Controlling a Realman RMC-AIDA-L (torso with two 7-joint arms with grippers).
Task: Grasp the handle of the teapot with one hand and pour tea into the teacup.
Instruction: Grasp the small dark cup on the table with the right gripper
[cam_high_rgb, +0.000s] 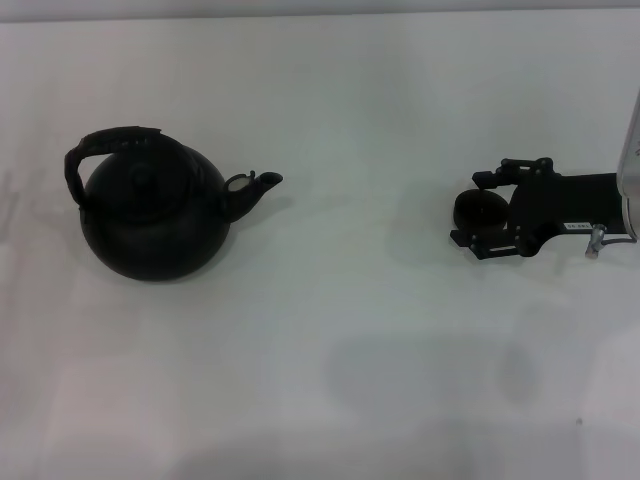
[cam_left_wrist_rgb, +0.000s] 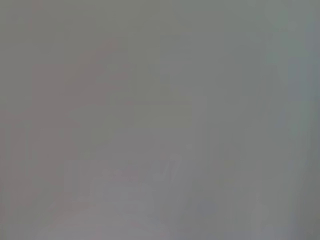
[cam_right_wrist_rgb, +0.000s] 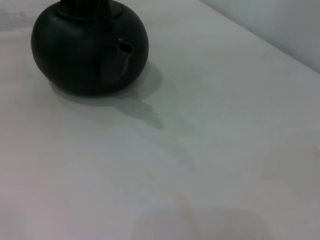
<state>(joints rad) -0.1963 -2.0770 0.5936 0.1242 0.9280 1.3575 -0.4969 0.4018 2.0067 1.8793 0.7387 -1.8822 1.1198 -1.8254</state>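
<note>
The near part of the white table (cam_high_rgb: 330, 400) lay bare in the head view. Farther back, on the robot's right, the right hand (cam_high_rgb: 470, 212) reached in low over the table from the right edge, its fingers pointing toward the robot's left. The teacup (cam_high_rgb: 480, 211) sat between those fingers, one finger on its far side and one on its near side, with the jaws spread about as wide as the cup; whether they actually pressed on it could not be told. Well apart from that hand, on the robot's left, the teapot (cam_high_rgb: 155, 215) stood upright on the table, its lid on and its spout (cam_high_rgb: 250, 190) aimed toward the cup and the right hand. The handle (cam_high_rgb: 105, 150) arched over the pot's top, with nothing holding it. The right wrist view showed the same pot (cam_right_wrist_rgb: 90, 50) across open table, spout toward the camera. The left hand was out of sight; its wrist view showed only a blank grey surface.
</note>
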